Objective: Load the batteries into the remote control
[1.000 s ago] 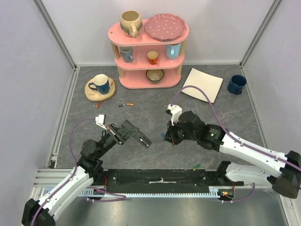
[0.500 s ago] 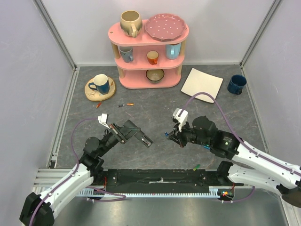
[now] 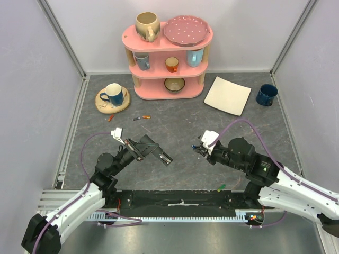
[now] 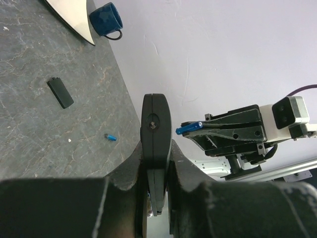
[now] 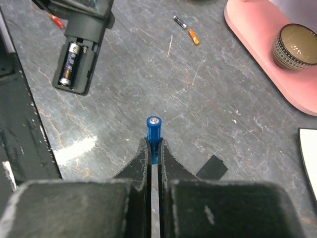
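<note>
Nearest, by the arm bases at the edge of the grey bench [image 3: 175,114]: one green battery [image 3: 221,187], lying loose. Next out, clamped between the fingers of the left claw [image 3: 140,148]: the remote control [image 3: 161,155], a slim black bar, held off the bench and tilted, free end aimed toward the right claw [image 5: 152,148]. Back cover off, compartment open, one dark silver-ended cell [image 5: 69,63] seated along one side of it. Pinched tight in the right claw: a blue battery [image 5: 154,130], silver cap pointing forward, up in the air and apart from the remote. On the bench below: a flat black battery cover [image 5: 212,167], with a second blue battery [image 4: 111,137] near it. Farther out: a dark battery [image 5: 178,21] and an orange battery [image 5: 194,36] almost end to end, plus a red battery [image 3: 110,118] off to the left. Farthest: blue mug on a round coaster [image 3: 113,95], pink shelf [image 3: 169,69] with cups and a bowl, white plate [image 3: 228,95], another blue mug [image 3: 266,94].
</note>
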You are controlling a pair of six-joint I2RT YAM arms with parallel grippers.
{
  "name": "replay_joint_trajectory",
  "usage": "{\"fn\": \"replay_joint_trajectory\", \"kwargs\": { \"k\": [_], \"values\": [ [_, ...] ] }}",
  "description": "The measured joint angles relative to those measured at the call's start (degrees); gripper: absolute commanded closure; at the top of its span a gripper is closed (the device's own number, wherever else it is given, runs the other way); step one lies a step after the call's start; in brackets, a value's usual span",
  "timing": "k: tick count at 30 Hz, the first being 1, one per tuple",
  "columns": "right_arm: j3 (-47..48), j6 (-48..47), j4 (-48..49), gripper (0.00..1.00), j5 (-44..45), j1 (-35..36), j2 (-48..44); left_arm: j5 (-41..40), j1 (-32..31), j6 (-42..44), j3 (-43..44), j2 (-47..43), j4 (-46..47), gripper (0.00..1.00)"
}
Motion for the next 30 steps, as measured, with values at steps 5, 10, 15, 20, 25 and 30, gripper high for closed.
{"fn": "replay_joint_trajectory", "kwargs": {
  "k": [5,10,15,20,25,30],
  "values": [
    [-1.1,-2.4,0.1,1.00,1.7,0.0,-0.1,0.0,0.0,0.2,0.0,0.0,0.4,0.98],
    [1.2,7.6,-1.6,1.00,12.7,0.2,4.7,-0.1,0.0,0.3,0.0,0.3,0.4,0.98],
    [16.9,23.6,-9.9,1.00,19.2,-0.8,27.7,-0.1,0.0,0.3,0.0,0.3,0.8,0.98],
    [22.2,41.8,-14.5,1.00,15.8,-1.1,44.5,0.1,0.0,0.3,0.0,-0.9,0.8,0.98],
    [18.7,59.3,-15.0,1.00,15.4,-2.5,44.8,0.2,0.0,0.3,0.0,-4.2,0.8,0.98],
    [13.2,77.0,-13.7,1.00,18.2,-4.0,41.4,0.3,0.0,0.3,0.0,-6.8,0.3,0.98]
  ]
}}
